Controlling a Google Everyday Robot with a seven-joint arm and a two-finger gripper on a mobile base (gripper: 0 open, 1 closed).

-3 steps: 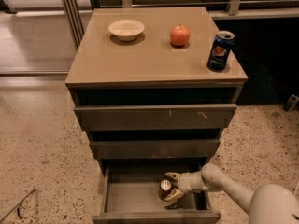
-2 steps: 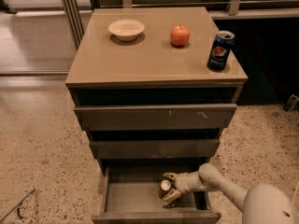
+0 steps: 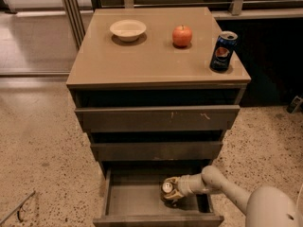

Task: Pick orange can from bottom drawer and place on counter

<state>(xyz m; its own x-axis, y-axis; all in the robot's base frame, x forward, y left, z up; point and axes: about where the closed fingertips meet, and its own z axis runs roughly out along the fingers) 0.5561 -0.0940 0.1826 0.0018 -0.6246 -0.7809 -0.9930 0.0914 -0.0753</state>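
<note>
Reaching arm [image 3: 222, 186]: smooth pale rounded tube, angled from the lower right into the drawer cabinet.
gripper [image 3: 169, 193]: inside the bottom drawer [image 3: 128, 200], right of its middle, pinching the orange can [image 3: 167, 187].
orange can: small dark cylinder, round silver top turned upward.
bottom drawer: shallow grey-brown box, pulled out, plain flat front.
counter [image 3: 142, 60]: glossy tan square bearing a round cream bowl [image 3: 128, 29], a red-orange apple [image 3: 182, 35] and a dark blue Pepsi can [image 3: 222, 51].

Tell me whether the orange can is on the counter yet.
No, the orange can is down in the open bottom drawer, at the pincer, not on the counter.
</note>
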